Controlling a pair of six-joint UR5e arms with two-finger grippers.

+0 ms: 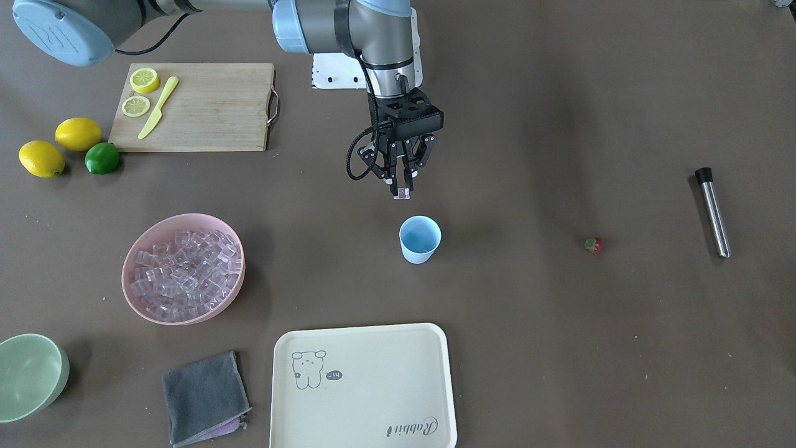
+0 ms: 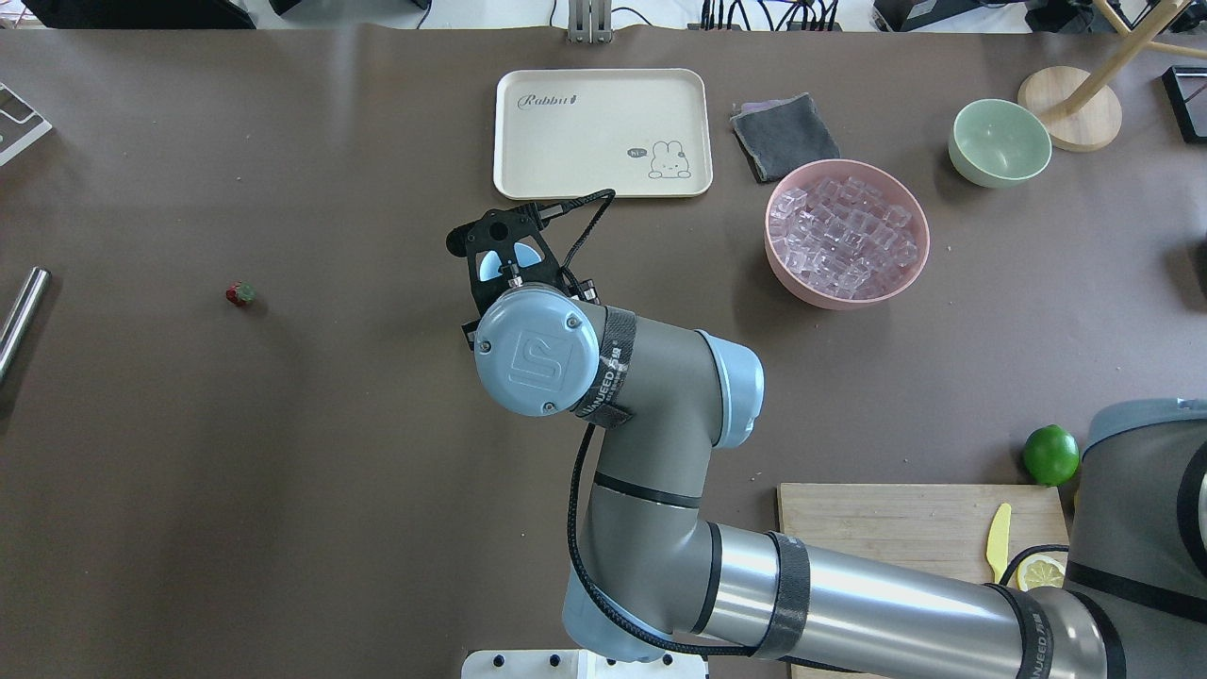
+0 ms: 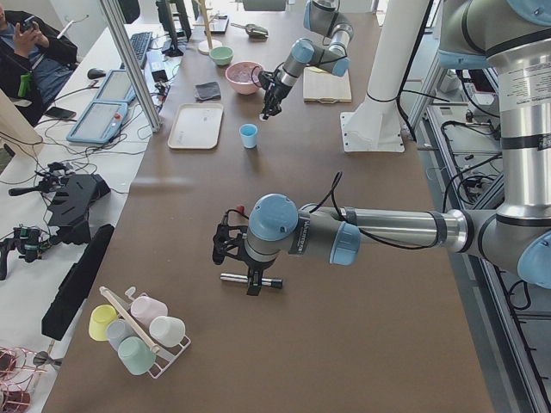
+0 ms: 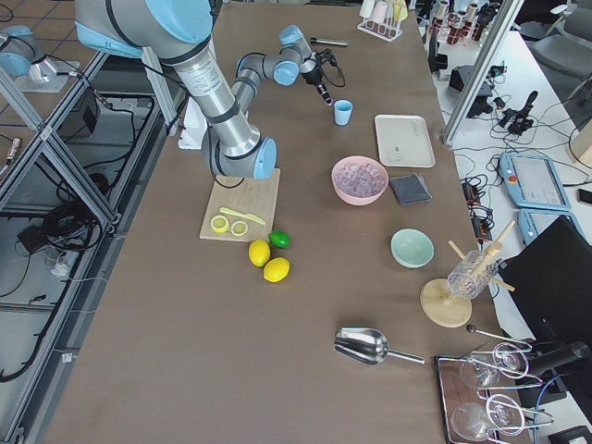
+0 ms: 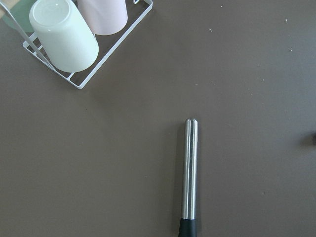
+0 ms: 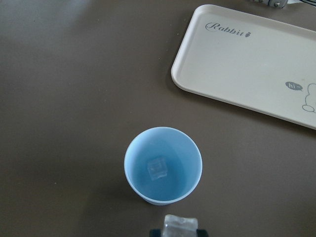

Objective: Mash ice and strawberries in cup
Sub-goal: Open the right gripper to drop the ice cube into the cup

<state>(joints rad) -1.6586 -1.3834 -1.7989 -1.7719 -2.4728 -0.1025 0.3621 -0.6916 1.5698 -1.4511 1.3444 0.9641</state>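
Observation:
The light blue cup stands upright mid-table, and the right wrist view shows one ice cube at its bottom. My right gripper hangs just above and behind the cup, shut on another clear ice cube. More ice fills the pink bowl. A small red strawberry lies alone on the table, far from the cup. My left gripper hovers over a steel muddler. It shows only in the exterior left view, and it is open.
A cream tray, grey cloth and pale green bowl sit along the operators' edge. A cutting board holds lemon slices and a yellow knife, with lemons and a lime beside it. A wire rack of cups stands near the muddler.

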